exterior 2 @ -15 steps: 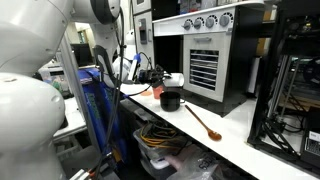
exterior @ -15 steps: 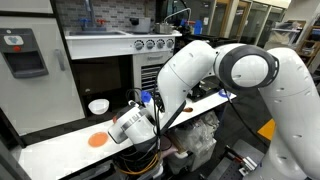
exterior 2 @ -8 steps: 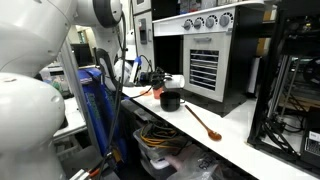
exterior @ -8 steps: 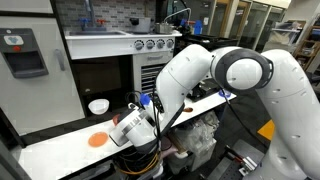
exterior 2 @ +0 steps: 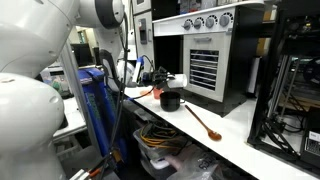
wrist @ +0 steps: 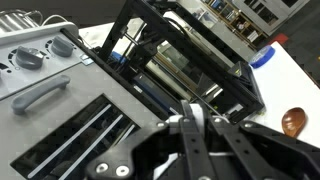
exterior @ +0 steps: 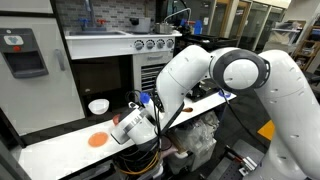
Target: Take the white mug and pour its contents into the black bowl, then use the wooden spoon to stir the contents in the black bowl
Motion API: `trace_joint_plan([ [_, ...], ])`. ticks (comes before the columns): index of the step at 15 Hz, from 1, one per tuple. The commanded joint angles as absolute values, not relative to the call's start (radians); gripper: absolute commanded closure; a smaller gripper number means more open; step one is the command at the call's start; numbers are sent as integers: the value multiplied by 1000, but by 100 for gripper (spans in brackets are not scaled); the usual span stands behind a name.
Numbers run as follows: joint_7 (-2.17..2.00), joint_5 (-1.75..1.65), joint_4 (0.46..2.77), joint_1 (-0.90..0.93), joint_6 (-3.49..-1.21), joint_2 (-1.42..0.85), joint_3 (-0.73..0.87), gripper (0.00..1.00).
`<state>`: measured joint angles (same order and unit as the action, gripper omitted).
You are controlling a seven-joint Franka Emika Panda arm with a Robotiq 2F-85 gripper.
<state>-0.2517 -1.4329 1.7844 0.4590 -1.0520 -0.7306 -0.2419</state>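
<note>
Standing upright, black bowl [exterior 2: 171,101], contents unseen; wooden spoon [exterior 2: 201,120] lying nearby.

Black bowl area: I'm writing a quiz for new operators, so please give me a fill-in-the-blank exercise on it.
1. A small white ____ is held in the air just above the round black bowl.
2. The long wooden ____ lies on the white table beside that bowl.
3. The flat round disc on the table is coloured ____.
Missing words: mug; spoon; orange.
</note>
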Motion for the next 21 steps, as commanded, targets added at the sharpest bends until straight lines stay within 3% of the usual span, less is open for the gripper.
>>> trace_joint_plan([
  [1,-216,-1467,1752,443,-1059,-759,-247,98],
  [21,-166,-1544,1752,480,-1036,-798,-253,98],
])
